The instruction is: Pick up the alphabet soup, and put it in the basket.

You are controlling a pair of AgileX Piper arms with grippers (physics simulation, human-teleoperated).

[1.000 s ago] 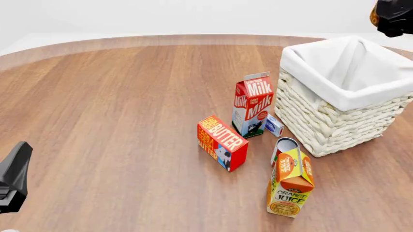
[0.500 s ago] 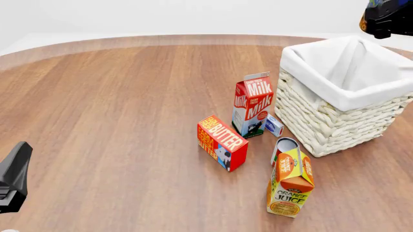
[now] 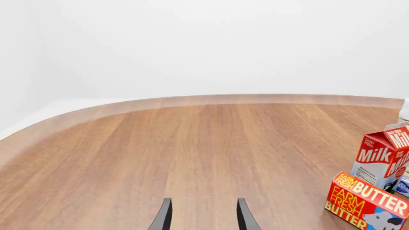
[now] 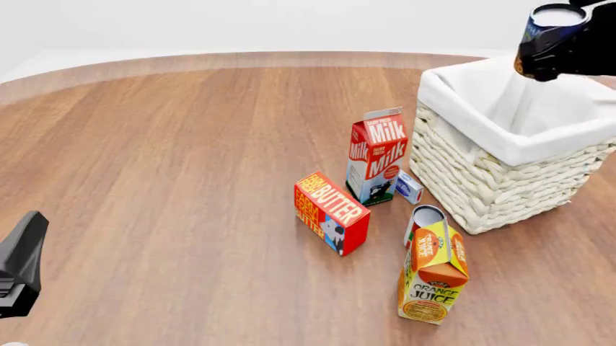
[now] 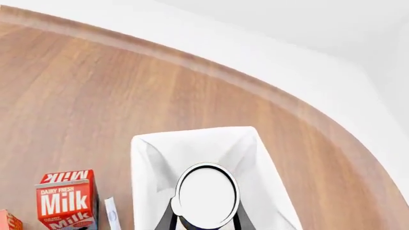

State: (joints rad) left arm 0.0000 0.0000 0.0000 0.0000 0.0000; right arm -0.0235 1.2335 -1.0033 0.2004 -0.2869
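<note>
The alphabet soup [image 4: 544,20], a small can with a pale top and blue and orange label, hangs in the air over the far right part of the basket [image 4: 481,173]. My right gripper [image 4: 568,52] is shut on it. In the right wrist view the can's pale top [image 5: 206,195] sits between the two fingers [image 5: 167,221], with the basket's white cloth lining [image 5: 191,151] open below it. My left gripper [image 3: 203,218] is open with nothing in it, low over bare table at the near left, far from the basket.
Left of the basket stand a milk carton [image 4: 377,155] and a small blue-white box [image 4: 409,187]. A butter box [image 4: 330,213] lies nearer. An orange juice carton [image 4: 433,274] stands in front, with a red-and-white can [image 4: 423,218] just behind it.
My right gripper has come in from the top right corner, moving left and down with the can, and now hangs over the basket. The left arm has not moved.
</note>
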